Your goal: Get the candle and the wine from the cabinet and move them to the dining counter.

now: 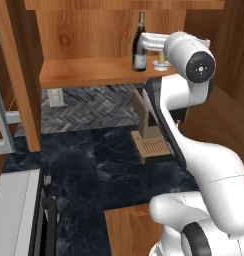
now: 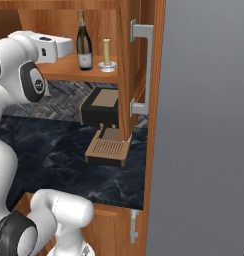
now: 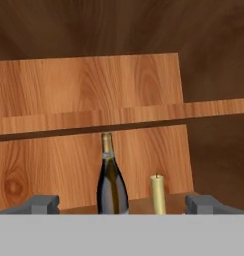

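Currently the gripper (image 3: pixel 122 204) sits with its jaws spread wide and nothing between them, held level in front of the open cabinet (image 2: pixel 125 60) and aimed straight into it. Both task items stand on the cabinet's wooden shelf (image 1: pixel 89 72), above the dark worktop (image 1: pixel 104 165) and its herringbone tiles (image 1: pixel 89 107). The wine (image 3: pixel 112 182) is upright, long axis vertical, neck reaching toward the shelf board above it. The candle (image 3: pixel 158 195) is also upright, just to the right of the wine and apart from it; in the right base view it rests on a small pale holder (image 2: pixel 107 65), and it is far shorter than the bottle. In the hand view both items lie directly ahead, farther in than the fingertips, and both fall inside the span of the open jaws, the wine slightly left of centre and the candle slightly right. Judgement: the approach is a straight reach forward along the gripper's line, and because the two stand so near each other, a small sideways correction seems needed to single one out; otherwise a finger could knock the neighbour. A brown appliance (image 2: pixel 101 107) sits on the worktop below the shelf, clear of the reach. Neither item has reached the dining counter.
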Motion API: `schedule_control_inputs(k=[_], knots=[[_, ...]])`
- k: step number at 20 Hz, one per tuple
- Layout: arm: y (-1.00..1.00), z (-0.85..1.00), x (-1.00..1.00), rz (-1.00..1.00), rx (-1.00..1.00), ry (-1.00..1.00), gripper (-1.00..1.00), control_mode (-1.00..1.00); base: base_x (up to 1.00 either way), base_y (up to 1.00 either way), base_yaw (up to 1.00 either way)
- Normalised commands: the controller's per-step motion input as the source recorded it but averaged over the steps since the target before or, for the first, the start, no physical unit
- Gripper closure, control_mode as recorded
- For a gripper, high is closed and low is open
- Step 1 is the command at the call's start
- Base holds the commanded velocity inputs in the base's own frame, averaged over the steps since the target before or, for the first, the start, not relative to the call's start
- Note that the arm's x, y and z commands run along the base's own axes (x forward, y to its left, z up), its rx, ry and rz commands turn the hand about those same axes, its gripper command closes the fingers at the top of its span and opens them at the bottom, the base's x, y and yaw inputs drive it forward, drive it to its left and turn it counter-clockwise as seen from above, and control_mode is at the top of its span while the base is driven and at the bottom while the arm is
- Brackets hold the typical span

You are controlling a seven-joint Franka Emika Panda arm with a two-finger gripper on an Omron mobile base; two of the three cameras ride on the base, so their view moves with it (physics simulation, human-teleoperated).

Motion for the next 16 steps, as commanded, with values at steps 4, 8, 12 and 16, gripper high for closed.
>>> schedule_control_inputs(k=[4, 8, 12, 16], knots=[[0.01, 0.00, 0.33, 0.04, 0.00, 0.06, -1.00, -1.00, 0.00, 0.00, 0.00], [0.03, 0.00, 0.11, 0.02, 0.00, 0.01, -1.00, -1.00, 0.00, 0.00, 0.00], [0.10, 0.00, 0.10, 0.01, 0.00, 0.01, -1.00, -1.00, 0.00, 0.00, 0.00], [0.13, 0.00, 0.10, 0.01, 0.00, 0.01, -1.00, -1.00, 0.00, 0.00, 0.00]])
